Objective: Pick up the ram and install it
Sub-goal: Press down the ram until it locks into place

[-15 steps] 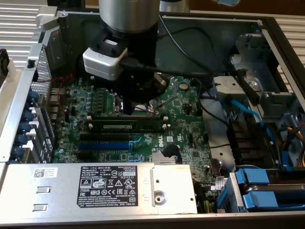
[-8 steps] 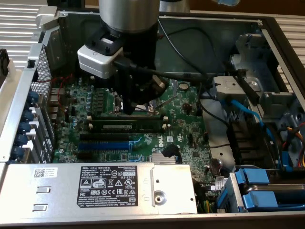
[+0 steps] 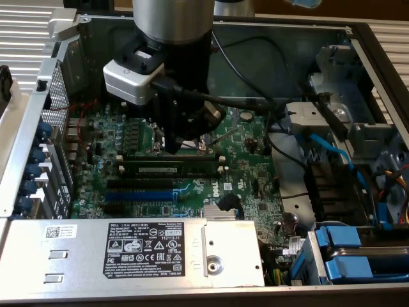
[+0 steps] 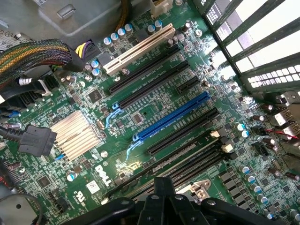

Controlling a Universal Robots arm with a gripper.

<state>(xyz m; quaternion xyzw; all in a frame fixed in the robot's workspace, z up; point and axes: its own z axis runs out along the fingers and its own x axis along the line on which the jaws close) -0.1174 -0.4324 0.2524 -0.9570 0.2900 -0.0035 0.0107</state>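
Nearest, one gripper [image 3: 174, 148], jaws shut, hovers above one ram [image 3: 169, 168] seated among black slots.

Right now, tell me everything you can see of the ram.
The ram is a long, thin, dark green circuit-board stick with dark chips and a pale label strip. It stands on edge in a black slot with white end clips on the green motherboard, lying level, just under the gripper. Whether the gripper touches it cannot be told.

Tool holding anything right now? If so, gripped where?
No, nothing. The tool sits low over the motherboard, just above the long dark green ram stick with a white label strip, which lies along a slot.
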